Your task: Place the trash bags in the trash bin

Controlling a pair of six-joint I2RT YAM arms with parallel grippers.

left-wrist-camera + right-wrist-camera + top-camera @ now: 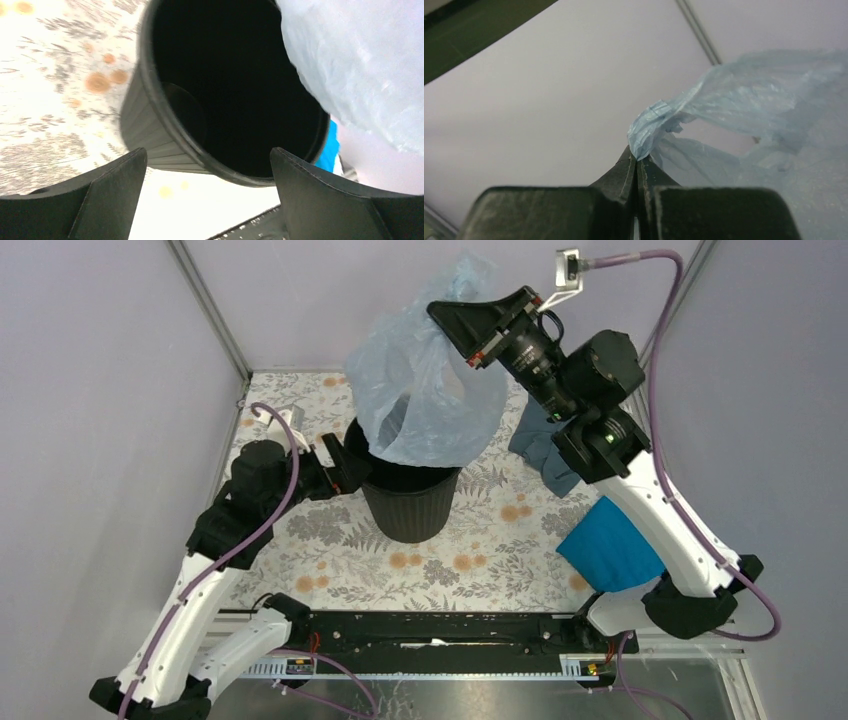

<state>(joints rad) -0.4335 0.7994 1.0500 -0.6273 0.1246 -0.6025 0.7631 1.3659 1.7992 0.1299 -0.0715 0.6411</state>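
Observation:
The pale light-blue translucent trash bag (425,380) hangs in the air, its lower end reaching the mouth of the round black ribbed trash bin (412,502). My right gripper (448,322) is high at the back, shut on a bunched part of the bag (651,132). My left gripper (352,462) is open and empty, right beside the bin's left rim. In the left wrist view the bin's dark mouth (235,85) fills the middle, the bag (365,70) is at the upper right, and my left gripper (207,165) stands wide open below the rim.
A dull grey-blue cloth (540,448) lies right of the bin, partly under my right arm. A bright blue cloth (610,545) lies near the right front. The floral tabletop (300,530) is walled by purple panels with metal posts (210,310).

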